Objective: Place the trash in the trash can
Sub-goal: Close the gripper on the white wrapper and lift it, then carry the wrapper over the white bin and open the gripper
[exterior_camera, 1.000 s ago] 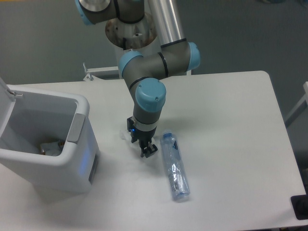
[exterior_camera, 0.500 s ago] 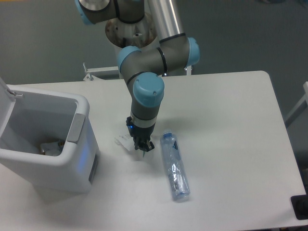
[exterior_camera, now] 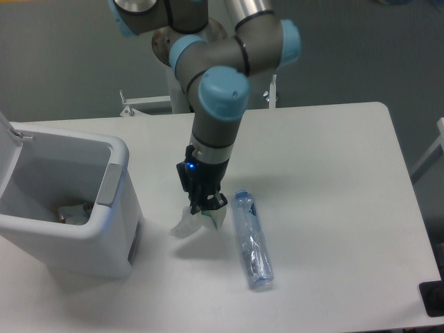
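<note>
You are working on a white table [exterior_camera: 326,180] set against a dull grey wall, with the trash can [exterior_camera: 104,243] standing open at its left end, lid [exterior_camera: 8,132] swung back and some scraps already lying in its bottom. The gripper [exterior_camera: 207,208] hangs just right of the can with its two fingers pinched together on the crumpled white wrapper [exterior_camera: 187,223], which dangles from the tips; from this view you cannot tell whether its lowest fold touches the table. Treat that wrapper as nearly weightless, soft and easily deformed: it probably needs little squeeze, but a thin corner can slip out, so hold a bunched part, not a loose flap. The clear bluish plastic bottle [exterior_camera: 251,243] lies on its side just right of the gripper, cap end toward the robot base. It looks light, crinkled and slick, likely to roll or buckle, so take it across the middle of its body, fingers spanning its width. For the carry, the near wall and grey rim panel [exterior_camera: 109,186] of the can stand between the gripper and the opening, so lift above the rim before going left. The way over looks free, and the table's front and right edges are well away from both pieces.
</note>
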